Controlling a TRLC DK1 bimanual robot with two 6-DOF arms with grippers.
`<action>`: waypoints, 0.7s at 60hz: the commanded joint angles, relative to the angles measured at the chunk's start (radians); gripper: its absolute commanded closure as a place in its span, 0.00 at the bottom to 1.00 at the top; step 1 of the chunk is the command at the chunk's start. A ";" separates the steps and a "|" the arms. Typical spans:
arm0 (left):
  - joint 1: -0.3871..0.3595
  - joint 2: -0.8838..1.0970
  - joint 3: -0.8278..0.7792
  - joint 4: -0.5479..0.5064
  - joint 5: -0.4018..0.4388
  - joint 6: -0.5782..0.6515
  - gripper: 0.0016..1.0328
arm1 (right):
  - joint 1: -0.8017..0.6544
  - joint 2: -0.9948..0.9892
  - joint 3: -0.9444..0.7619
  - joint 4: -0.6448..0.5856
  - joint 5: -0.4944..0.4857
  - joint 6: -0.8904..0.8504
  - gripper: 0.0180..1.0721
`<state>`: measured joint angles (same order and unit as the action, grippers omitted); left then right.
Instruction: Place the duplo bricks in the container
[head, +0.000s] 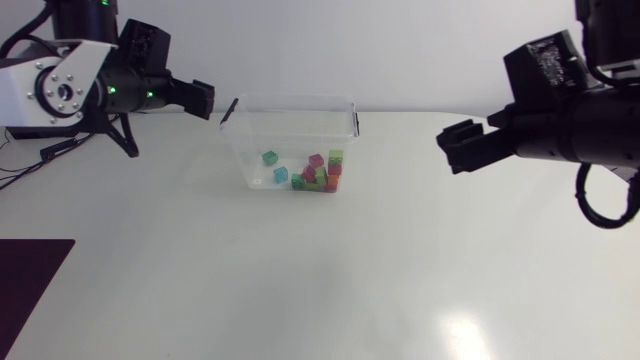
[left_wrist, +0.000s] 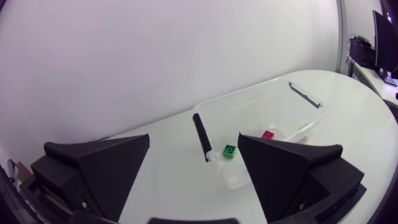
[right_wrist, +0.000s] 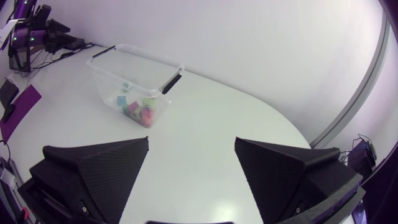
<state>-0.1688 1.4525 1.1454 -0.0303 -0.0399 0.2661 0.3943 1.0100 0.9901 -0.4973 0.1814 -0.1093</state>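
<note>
1. My left gripper (head: 205, 100) hangs just beside the container (head: 240, 150), close to its black handle (head: 228, 111). Its fingers are spread wide with nothing between them.
2. My right gripper (head: 455, 148) hovers well apart from the container, on the opposite side. Its fingers are likewise released and empty.
3. The duplo bricks (head: 315, 176) lie in a loose heap on the container's floor, crowded toward the wall nearer my right gripper. From my left wrist, a green brick (left_wrist: 229, 150) and a pink brick (left_wrist: 267, 134) show through the clear wall.
4. I can find no brick on the table (head: 400, 280) outside the container.
5. So I judge the placing step to be done, or all but done, with nothing left to grasp.
6. The next move calls for a check for strays hidden behind the container. Failing any, both arms should draw away from it. My left needs care because it sits so near the handle.
</note>
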 joint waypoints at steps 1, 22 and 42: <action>0.014 -0.083 -0.070 0.017 -0.012 0.018 0.04 | -0.026 -0.047 -0.056 0.008 0.009 -0.018 0.05; 0.101 -0.363 -0.314 0.073 -0.014 0.012 0.04 | -0.110 -0.251 -0.209 0.034 0.010 -0.050 0.05; 0.152 -0.656 -0.530 0.133 -0.014 0.010 0.04 | -0.155 -0.416 -0.338 0.059 0.010 -0.056 0.05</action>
<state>-0.0223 0.8639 0.6743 0.0837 -0.0540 0.2695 0.2523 0.6334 0.6956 -0.4591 0.1852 -0.1432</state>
